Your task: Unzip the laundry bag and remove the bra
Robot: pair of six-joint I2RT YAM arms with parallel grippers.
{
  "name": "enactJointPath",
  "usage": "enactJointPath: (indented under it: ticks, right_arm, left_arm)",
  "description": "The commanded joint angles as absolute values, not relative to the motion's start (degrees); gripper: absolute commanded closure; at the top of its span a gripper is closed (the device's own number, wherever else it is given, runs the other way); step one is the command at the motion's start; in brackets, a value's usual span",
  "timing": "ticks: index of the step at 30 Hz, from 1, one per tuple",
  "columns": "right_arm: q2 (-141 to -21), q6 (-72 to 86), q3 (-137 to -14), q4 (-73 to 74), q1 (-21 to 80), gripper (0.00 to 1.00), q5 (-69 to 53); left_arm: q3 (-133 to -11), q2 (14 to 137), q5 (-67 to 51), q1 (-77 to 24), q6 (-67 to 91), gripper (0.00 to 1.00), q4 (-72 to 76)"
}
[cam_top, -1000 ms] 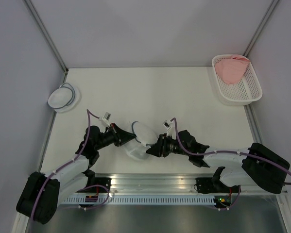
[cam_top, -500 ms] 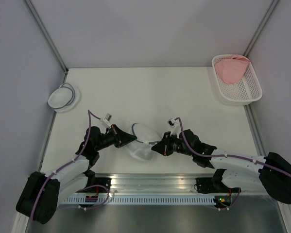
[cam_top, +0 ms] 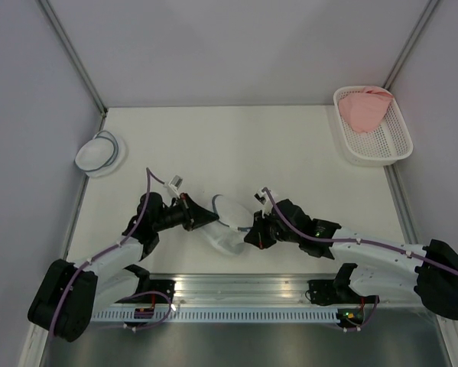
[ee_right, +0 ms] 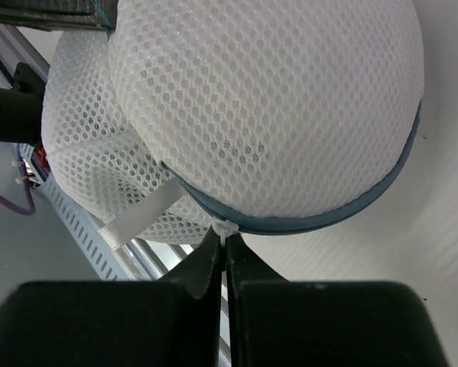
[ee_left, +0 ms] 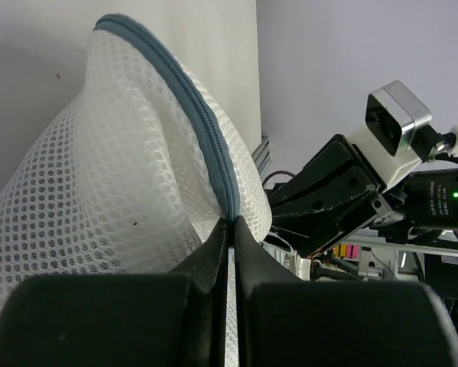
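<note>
Near the front centre of the surface (cam_top: 251, 145): one laundry bag (cam_top: 227, 225) of white mesh, between two tools. The left tool (cam_top: 212, 216) pinches its grey-blue zipper rim (ee_left: 206, 130). The right tool (cam_top: 249, 229) pinches the white zipper pull (ee_right: 225, 227). Far left: one smaller white dome (cam_top: 99, 152). Far right: one basket (cam_top: 393, 141) (holding one pink garment (cam_top: 364, 109)).

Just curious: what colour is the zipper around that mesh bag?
Grey-blue; the zipper shows best in the left wrist view.
</note>
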State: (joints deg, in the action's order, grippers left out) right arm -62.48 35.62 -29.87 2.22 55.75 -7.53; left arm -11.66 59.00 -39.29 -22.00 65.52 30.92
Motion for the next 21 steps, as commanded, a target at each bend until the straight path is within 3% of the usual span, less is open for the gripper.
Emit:
enactJointPath:
  ticks: [1,10,12,13,15,21]
  right_arm:
    - [-63.3,32.2,-32.1,12.8,56.4,1.00,-5.5]
    - [-60.5,34.8,-39.0,19.3,57.4,1.00,17.3]
    - [-60.6,35.8,-40.8,22.1,57.4,1.00,22.3]
    - [-60.7,36.2,-42.6,23.0,57.4,1.00,24.4]
    - [-60.4,37.0,-44.6,25.0,57.4,0.99,30.1]
    - [-59.6,36.7,-46.1,25.1,57.6,1.00,38.3]
  left_arm:
    - [-18.0,61.3,-38.9,-21.4,60.3,0.98,30.1]
    - [-29.8,72.0,-42.8,-21.4,67.0,0.96,40.6]
    - [-31.2,73.6,-43.3,-21.4,68.6,0.82,42.9]
    - [-31.6,73.9,-43.5,-21.4,69.8,0.65,43.2]
    - [-31.6,73.3,-43.3,-21.4,70.7,0.41,43.4]
    - [-30.1,65.1,-38.9,-23.4,71.5,0.18,35.3]
